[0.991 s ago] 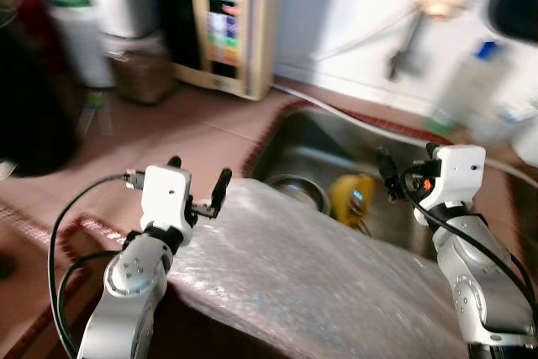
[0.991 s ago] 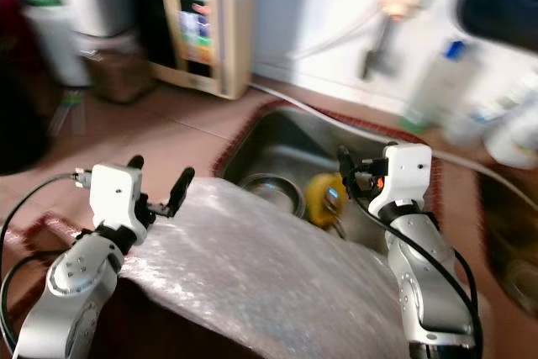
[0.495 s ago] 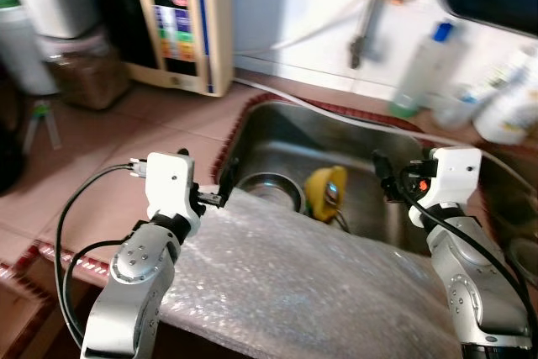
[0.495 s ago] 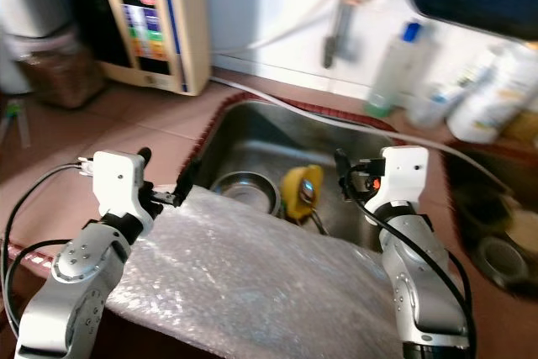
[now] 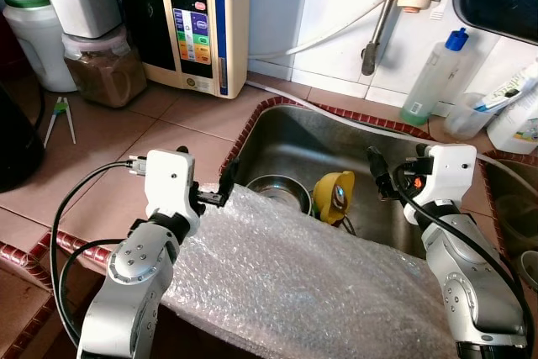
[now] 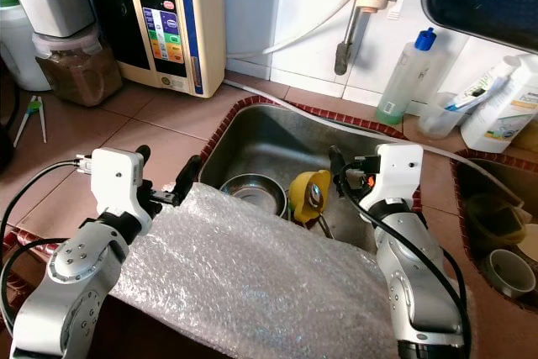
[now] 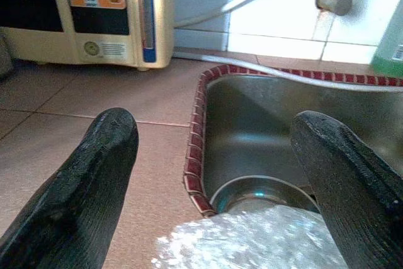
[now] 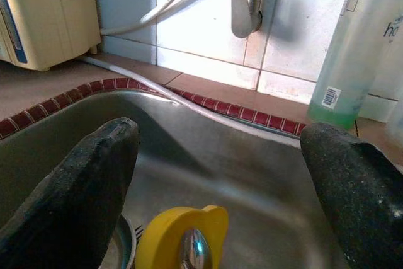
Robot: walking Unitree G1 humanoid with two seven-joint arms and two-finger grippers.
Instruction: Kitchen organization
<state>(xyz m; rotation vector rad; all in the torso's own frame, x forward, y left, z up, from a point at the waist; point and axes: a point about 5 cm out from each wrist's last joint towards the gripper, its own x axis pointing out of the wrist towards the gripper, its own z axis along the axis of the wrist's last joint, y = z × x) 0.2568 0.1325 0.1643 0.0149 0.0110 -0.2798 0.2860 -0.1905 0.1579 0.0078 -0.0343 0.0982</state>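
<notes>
Presently, the left tool (image 5: 202, 182) is held with its fingers spread and nothing between them, above the tiled bench (image 5: 126, 157) at the left rim of the steel sink (image 5: 294, 136), while the right tool (image 6: 334, 176) is likewise held spread and empty over the sink's right part. Between and below them, a sheet of bubble wrap (image 5: 311, 279) is seen draped across the foreground, and in the sink a metal bowl (image 5: 277, 187) and a yellow cup (image 5: 334, 195) are found side by side. Further out, a water purifier (image 5: 197, 14) and a green soap bottle (image 5: 433, 77) are set against the tiled wall.
</notes>
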